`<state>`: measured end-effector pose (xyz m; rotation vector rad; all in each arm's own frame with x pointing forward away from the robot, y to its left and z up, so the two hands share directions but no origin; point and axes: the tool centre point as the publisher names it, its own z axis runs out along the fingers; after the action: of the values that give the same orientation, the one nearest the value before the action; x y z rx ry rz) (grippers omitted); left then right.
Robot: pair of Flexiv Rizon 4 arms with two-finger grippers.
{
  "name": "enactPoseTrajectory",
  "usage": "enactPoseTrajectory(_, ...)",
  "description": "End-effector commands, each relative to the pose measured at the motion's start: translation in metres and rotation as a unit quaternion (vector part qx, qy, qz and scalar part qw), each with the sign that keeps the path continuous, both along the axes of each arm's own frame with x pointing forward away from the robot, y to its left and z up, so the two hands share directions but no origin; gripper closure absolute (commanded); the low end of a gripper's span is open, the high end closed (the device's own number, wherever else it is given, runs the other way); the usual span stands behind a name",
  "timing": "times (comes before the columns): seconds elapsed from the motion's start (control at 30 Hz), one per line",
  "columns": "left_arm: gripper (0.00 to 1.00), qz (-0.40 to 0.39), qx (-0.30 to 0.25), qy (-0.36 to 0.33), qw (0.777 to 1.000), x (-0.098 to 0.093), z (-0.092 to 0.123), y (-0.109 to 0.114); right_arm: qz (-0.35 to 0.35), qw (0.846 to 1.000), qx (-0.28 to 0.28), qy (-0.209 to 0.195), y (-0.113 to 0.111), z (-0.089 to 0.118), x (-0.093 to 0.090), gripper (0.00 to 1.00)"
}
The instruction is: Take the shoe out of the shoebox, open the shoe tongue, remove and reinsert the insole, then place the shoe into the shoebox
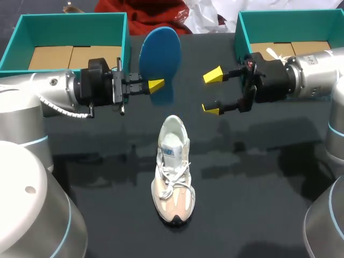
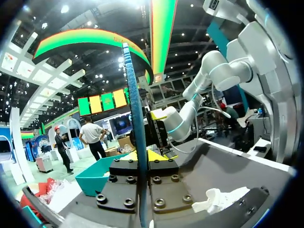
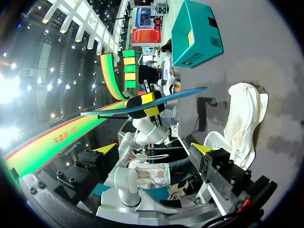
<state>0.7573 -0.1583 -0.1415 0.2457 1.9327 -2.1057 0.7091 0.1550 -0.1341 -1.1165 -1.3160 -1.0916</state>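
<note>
- The left gripper (image 1: 156,85), upper middle of the head view, is clamped on a blue oval foam insole (image 1: 160,51) held upright; only one yellow tip shows.
- The right gripper (image 1: 212,92), right of centre, is spread wide and holds nothing.
- The white-and-beige laced sneaker (image 1: 173,172) sits on the black table (image 1: 258,215) at lower centre, apart from both grippers.
- The teal cardboard shoebox at upper left (image 1: 70,21) and the second teal shoebox at upper right (image 1: 279,19) are partly hidden by the arms.

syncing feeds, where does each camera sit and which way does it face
Head view: above and behind, looking down on the table; both arms enter, left gripper holding the insole, right gripper open.
Left wrist view: on that wrist, looking along the edge-on insole towards the right arm.
Right wrist view: on that wrist, facing the left gripper.
All three share insole and shoe.
</note>
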Motion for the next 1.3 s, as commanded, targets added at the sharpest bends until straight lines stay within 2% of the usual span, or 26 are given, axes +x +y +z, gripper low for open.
enactPoseTrajectory(0.03,1.0,-0.001,0.029,-0.149,0.988,0.001,0.005,-0.001,-0.001,1.0,-0.001,0.0,0.001,-0.001,-0.001,0.0)
enactPoseTrajectory(0.3,1.0,-0.037,0.057,-0.258,0.964,0.003,0.009,0.004,-0.001,1.0,-0.001,0.0,0.001,-0.001,-0.001,0.0)
enactPoseTrajectory(0.37,1.0,-0.019,0.093,-0.308,0.947,0.002,0.009,0.005,-0.001,1.0,-0.001,0.0,0.001,-0.001,-0.001,0.0)
enactPoseTrajectory(0.4,1.0,-0.013,0.119,-0.351,0.929,0.002,0.007,0.005,-0.001,1.0,-0.001,0.0,0.001,-0.001,-0.001,0.0)
enactPoseTrajectory(0.83,1.0,-0.013,0.119,-0.351,0.929,0.002,0.007,0.005,-0.001,1.0,-0.001,0.0,0.001,-0.001,-0.001,0.0)
enactPoseTrajectory(1.3,1.0,-0.011,0.159,-0.501,0.851,0.034,-0.002,0.015,-0.001,1.0,-0.001,0.0,0.001,-0.001,-0.001,0.0)
